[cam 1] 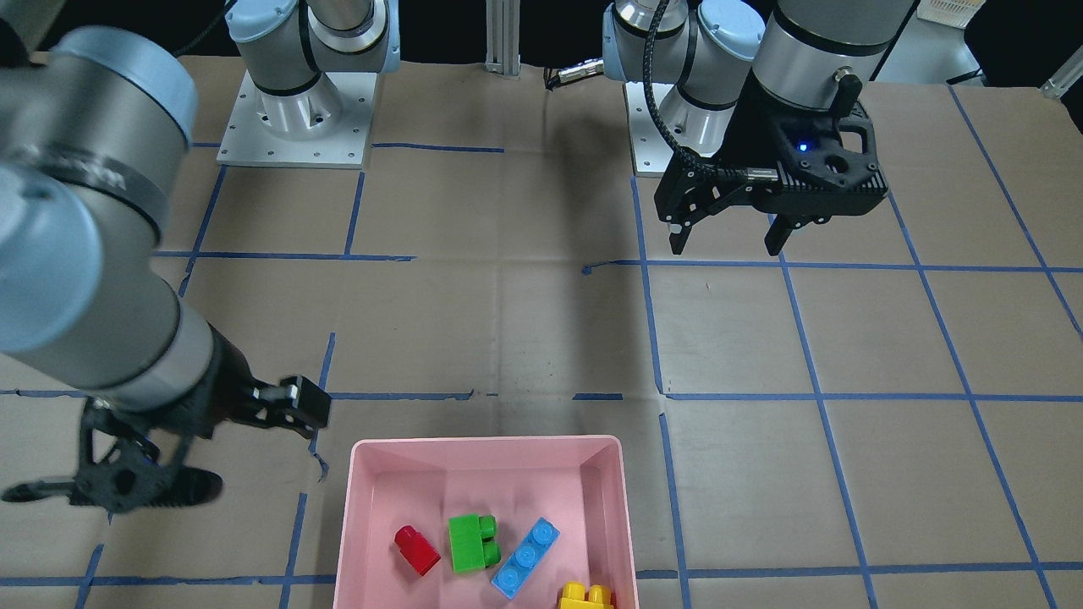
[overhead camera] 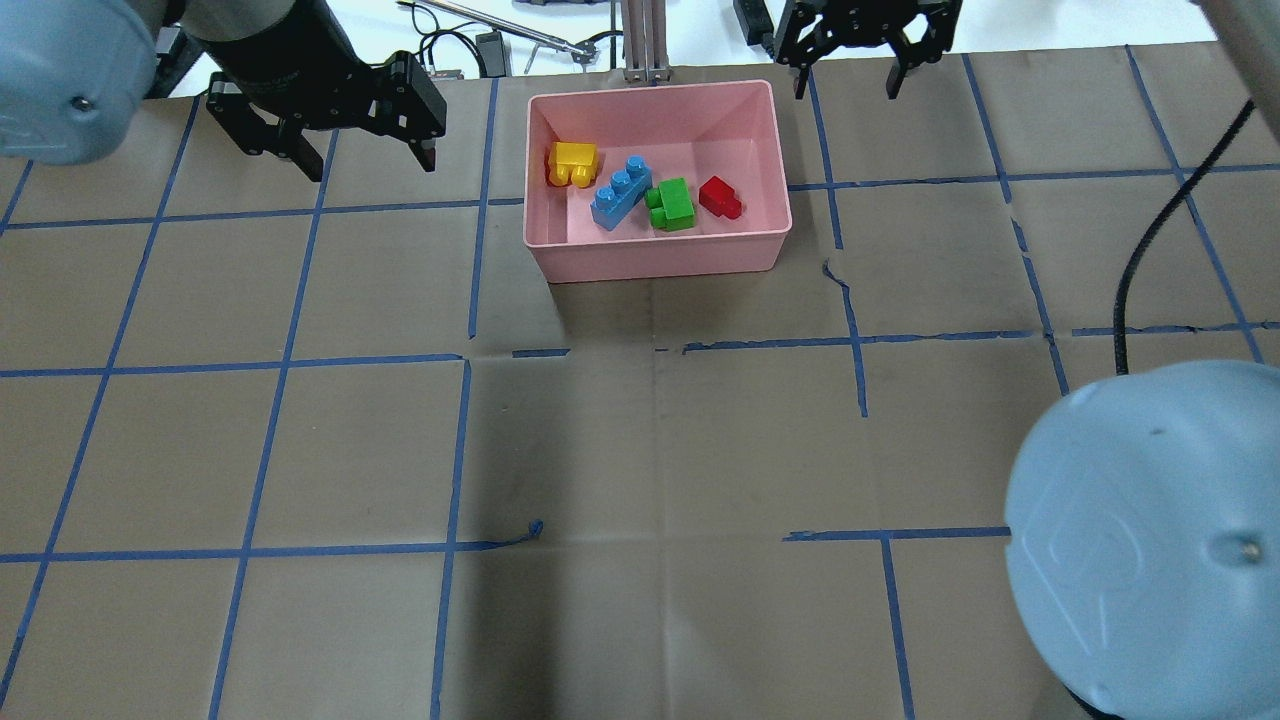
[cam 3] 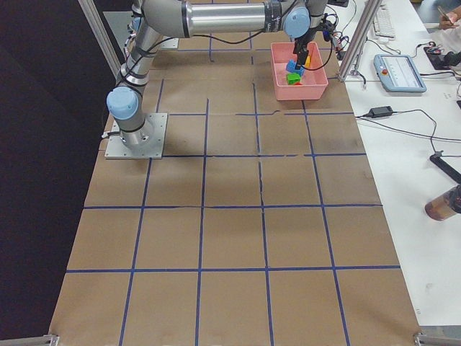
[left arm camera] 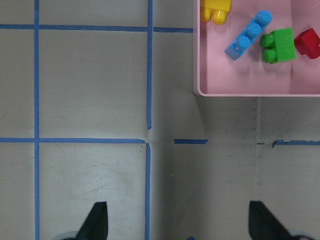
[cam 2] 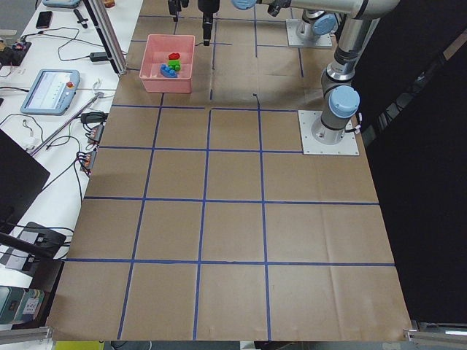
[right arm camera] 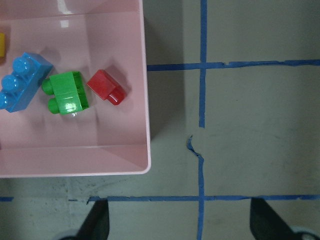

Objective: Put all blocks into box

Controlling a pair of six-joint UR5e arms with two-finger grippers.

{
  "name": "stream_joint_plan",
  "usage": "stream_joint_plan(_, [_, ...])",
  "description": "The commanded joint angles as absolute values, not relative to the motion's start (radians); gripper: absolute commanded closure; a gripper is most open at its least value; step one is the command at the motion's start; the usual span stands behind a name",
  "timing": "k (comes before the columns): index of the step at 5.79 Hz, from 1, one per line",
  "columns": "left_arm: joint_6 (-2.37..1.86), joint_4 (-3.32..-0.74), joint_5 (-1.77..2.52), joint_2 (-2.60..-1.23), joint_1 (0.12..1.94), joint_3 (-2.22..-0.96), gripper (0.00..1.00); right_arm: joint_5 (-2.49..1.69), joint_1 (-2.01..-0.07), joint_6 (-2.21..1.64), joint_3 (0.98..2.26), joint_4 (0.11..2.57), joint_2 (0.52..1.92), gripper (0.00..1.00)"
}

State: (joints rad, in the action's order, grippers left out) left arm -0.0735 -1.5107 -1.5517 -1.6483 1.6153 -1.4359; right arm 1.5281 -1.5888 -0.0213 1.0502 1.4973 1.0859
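Pink box [overhead camera: 660,255] at the table's [overhead camera: 640,450] far edge is holding four blocks [overhead camera: 620,192]; left gripper [overhead camera: 372,168] and right gripper [overhead camera: 846,92] are hovering spread, empty.

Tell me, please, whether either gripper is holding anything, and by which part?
Nothing is held: the left gripper and right gripper are both open and empty, and the blocks lie in the box.

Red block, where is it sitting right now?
In the overhead view the red block lies inside the pink box, toward its right end, right beside the green block.
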Motion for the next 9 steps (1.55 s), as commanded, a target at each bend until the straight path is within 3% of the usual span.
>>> stream_joint_plan(1, [-0.074, -1.511, -1.551, -1.646, 1.617, -1.439, 0.01, 1.552, -1.563, 0.008, 1.279, 1.482, 1.319, 0.01])
stream_joint_plan(3, [-0.074, -1.511, -1.552, -1.640, 1.617, -1.446, 0.01, 1.606, -1.580, -0.061, 1.437, 1.422, 1.495, 0.01])
stream_joint_plan(9, [-0.074, -1.511, -1.552, -1.634, 1.615, -1.451, 0.01, 1.605, -1.585, -0.061, 1.447, 1.424, 1.497, 0.01])
